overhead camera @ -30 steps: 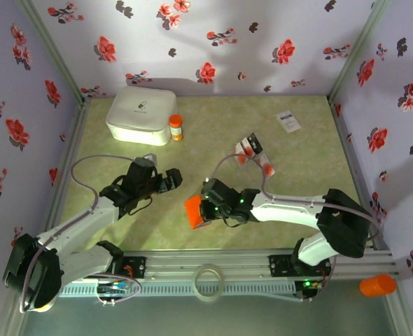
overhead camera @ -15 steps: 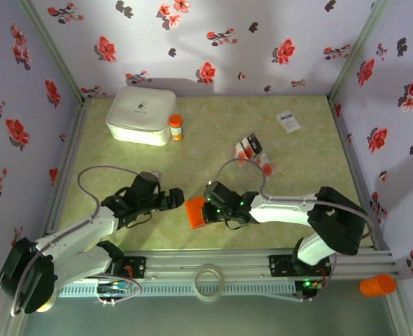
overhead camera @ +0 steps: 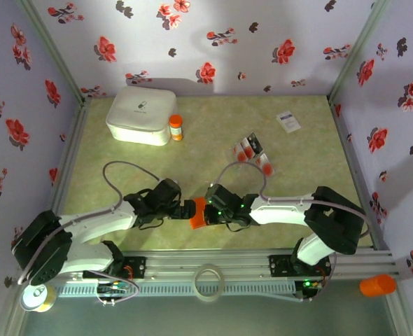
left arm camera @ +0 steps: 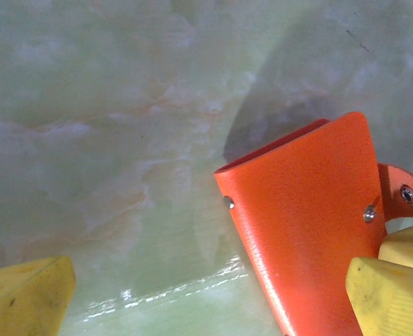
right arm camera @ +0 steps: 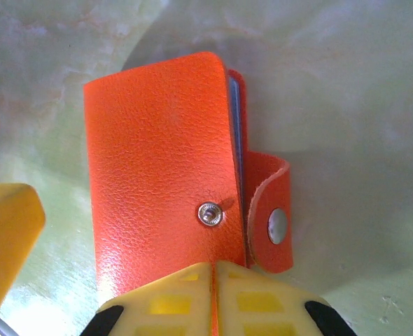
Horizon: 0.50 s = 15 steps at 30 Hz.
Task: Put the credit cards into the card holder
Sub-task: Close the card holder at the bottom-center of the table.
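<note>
Holder [overhead camera: 197, 213] front centre, between left gripper [overhead camera: 185, 208] and right gripper [overhead camera: 206, 214]. Cards [overhead camera: 252, 152] behind, rightward. Box [overhead camera: 142, 114] back left; bottle [overhead camera: 175, 127] just right of it. White card [overhead camera: 288, 121] back right.

The right gripper [right arm camera: 212, 271] pinches the near edge of the orange card holder [right arm camera: 157, 140], jaws closed tight on it. The holder's snap strap [right arm camera: 269, 210] curls open, unfastened, over the green marbled table [right arm camera: 346, 77].
</note>
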{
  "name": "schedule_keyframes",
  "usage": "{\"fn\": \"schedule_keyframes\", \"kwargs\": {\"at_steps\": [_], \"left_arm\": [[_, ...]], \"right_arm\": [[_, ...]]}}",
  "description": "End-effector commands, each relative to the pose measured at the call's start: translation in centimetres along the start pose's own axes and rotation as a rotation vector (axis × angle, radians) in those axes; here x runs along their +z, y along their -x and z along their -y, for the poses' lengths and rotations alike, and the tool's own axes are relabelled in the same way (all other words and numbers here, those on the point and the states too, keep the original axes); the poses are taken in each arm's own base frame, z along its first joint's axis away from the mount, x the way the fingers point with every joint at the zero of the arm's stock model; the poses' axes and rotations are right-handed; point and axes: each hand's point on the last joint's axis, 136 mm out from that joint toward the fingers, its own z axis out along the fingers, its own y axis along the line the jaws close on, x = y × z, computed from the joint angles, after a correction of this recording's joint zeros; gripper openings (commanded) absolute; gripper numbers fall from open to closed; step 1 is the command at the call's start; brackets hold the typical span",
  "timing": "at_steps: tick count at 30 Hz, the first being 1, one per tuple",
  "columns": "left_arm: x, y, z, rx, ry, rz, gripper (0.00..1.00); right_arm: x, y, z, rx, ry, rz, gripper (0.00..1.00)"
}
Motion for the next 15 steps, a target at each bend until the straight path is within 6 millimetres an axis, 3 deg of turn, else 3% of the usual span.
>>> {"fn": "schedule_keyframes", "kwargs": {"at_steps": [1, 15], "left_arm": [[0.0, 1.3, 1.0, 0.041, 0.009, 0.046, 1.00], [1.3, 0.2, 0.2, 0.096, 0.087, 0.023, 1.00]], "right_arm": [[0.5, -0.5, 0.6, 0.023, -0.015, -0.018, 0.11], [0.4, -0.4, 0.6, 0.030, -0.006, -0.014, 0.10]]}}
